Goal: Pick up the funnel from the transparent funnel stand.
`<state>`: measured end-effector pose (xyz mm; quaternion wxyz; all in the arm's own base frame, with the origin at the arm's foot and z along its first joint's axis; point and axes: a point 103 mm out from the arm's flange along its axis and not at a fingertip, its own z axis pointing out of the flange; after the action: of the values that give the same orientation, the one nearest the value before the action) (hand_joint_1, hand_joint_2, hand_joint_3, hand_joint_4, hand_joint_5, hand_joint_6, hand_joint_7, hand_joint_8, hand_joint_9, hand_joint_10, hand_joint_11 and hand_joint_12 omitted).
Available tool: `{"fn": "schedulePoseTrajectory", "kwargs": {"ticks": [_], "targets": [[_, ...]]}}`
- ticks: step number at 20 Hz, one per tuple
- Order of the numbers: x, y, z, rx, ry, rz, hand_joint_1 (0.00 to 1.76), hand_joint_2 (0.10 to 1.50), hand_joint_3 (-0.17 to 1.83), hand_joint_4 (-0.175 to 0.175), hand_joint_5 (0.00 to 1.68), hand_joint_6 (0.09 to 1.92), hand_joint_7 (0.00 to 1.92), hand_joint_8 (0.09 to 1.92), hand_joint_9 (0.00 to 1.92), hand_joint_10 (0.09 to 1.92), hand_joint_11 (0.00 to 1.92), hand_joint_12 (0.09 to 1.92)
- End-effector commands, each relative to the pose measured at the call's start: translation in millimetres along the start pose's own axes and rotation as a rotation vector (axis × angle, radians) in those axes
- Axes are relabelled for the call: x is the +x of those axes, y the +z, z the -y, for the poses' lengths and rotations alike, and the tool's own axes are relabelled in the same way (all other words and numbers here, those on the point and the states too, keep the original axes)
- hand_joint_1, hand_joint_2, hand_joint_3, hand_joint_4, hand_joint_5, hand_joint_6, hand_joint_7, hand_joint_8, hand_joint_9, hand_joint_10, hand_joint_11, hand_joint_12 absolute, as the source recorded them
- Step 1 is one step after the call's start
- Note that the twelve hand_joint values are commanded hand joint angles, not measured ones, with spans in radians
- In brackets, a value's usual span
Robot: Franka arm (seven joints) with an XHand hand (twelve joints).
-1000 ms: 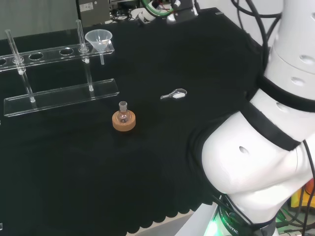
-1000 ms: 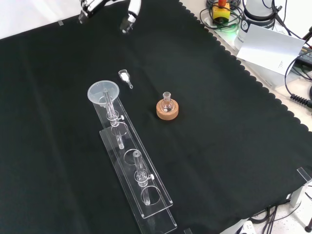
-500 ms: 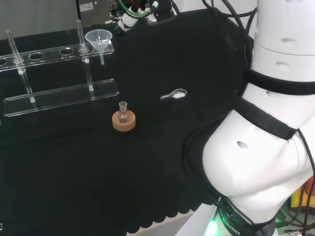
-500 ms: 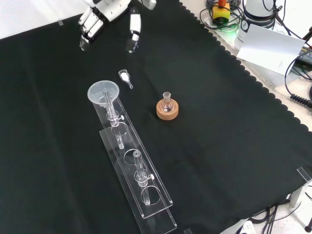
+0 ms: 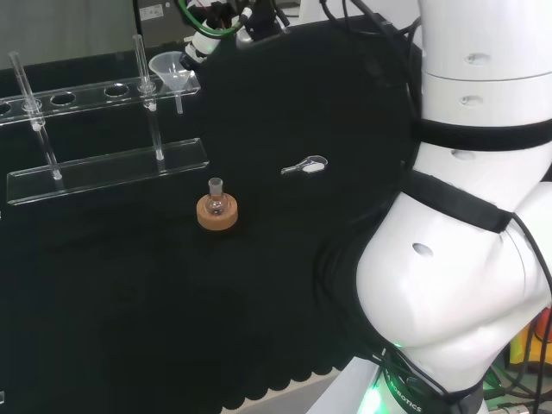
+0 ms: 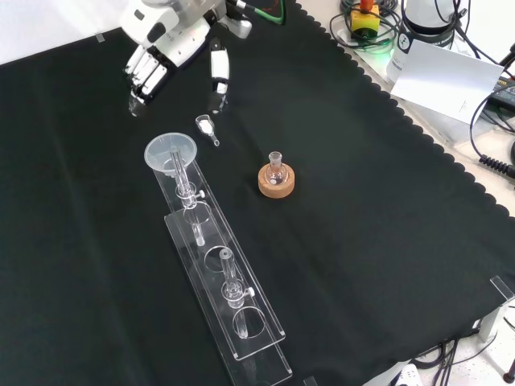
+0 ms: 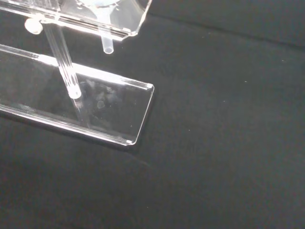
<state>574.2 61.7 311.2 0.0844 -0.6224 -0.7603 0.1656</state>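
Front view, upper left of the frame: the funnel (image 6: 170, 152) sits in the end hole of the transparent funnel stand (image 6: 241, 318), its wide cone resting on the stand's top plate and its narrow stem hanging down through the hole. The wrist view shows that stem's tip (image 7: 108, 46) poking out under the plate, clear of the base below. It looks like thin clear plastic or glass, so I judge it light, stiff, smooth enough to slip, and possibly brittle at the stem. The cone's rim or flared wall is the sensible place to pinch (the stem is caged by the plate), then lift straight up until the stem clears the hole.

The hand (image 6: 157, 50) hangs just above the funnel at the frame's top, fingers extended and spread apart from the thumb, holding nothing. To the right, a small clear scoop (image 6: 207, 127) lies on the cloth, and a little flask (image 6: 276, 168) stands on a cork ring (image 6: 276, 182).
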Motion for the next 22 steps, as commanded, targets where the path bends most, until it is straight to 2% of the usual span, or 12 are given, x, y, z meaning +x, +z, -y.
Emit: {"fn": "schedulePoseTrajectory", "kwargs": {"ticks": [1,5,7,16,22], "targets": [[15.6,-4.7,-19.7,0.040,-0.029,0.023,0.49,0.75,0.23,-0.065,0.06,0.09,0.00,0.64,0.21,0.77,0.18,1.42],[21.1,-3.6,-28.8,0.046,-0.041,0.023,0.49,0.75,0.22,-0.062,0.03,0.09,0.00,0.59,0.20,0.79,0.20,1.42],[19.8,-2.2,-30.6,0.053,-0.062,0.024,0.48,0.74,0.21,-0.062,0.03,0.09,0.00,0.58,0.21,0.80,0.22,1.41],[25.4,8.5,-47.1,0.073,-0.062,0.017,0.48,0.74,0.21,-0.063,0.02,0.09,0.00,0.57,0.21,0.80,0.23,1.41],[30.3,13.2,-57.3,0.082,-0.077,0.017,0.46,0.74,0.20,-0.063,0.01,0.09,0.00,0.57,0.19,0.80,0.23,1.41]]}}
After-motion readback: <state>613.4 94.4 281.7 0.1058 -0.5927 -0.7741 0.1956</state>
